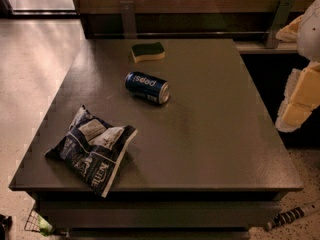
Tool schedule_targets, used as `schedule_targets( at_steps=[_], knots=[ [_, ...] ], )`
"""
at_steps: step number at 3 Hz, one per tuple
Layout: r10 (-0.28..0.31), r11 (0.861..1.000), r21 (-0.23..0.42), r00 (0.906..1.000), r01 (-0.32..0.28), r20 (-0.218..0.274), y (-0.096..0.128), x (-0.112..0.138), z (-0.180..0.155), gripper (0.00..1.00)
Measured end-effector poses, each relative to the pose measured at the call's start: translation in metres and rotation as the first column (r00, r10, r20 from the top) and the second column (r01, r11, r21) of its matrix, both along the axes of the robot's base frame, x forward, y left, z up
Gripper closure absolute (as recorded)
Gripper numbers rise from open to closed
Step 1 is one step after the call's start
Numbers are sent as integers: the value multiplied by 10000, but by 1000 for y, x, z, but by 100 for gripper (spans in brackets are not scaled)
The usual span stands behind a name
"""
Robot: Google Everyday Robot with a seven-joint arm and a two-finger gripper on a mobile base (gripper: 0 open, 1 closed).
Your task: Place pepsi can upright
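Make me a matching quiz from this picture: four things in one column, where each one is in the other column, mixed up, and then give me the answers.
Things:
1. pepsi can
2. sponge
3. snack bag
4. claw

Places:
A. near the front left corner of the table
B. raised, beyond the table's right edge
C. lying on its side, mid-table
D. by the table's far edge

Pairs: 1-C, 2-D, 3-A, 4-B.

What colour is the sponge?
Sponge: green top, yellow base, camera view. Gripper at picture's right edge.
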State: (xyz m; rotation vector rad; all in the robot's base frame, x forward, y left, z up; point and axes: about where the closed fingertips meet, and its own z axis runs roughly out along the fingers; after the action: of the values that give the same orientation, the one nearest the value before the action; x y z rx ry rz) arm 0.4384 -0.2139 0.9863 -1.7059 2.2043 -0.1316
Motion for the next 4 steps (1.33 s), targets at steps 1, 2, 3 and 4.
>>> schedule_targets(
  at_steps=[1,2,3,4],
  knots=[
    [-1,10000,0,10000,1,2,0,0,0,0],
    [-339,9992,212,9994,341,-91,11,16,2,0],
    [-1447,9804,1247,9871,1524,-690,34,56,-2,0],
    [-2202,9513,1909,9670,2420,-1284,54,91,-6,0]
  ],
)
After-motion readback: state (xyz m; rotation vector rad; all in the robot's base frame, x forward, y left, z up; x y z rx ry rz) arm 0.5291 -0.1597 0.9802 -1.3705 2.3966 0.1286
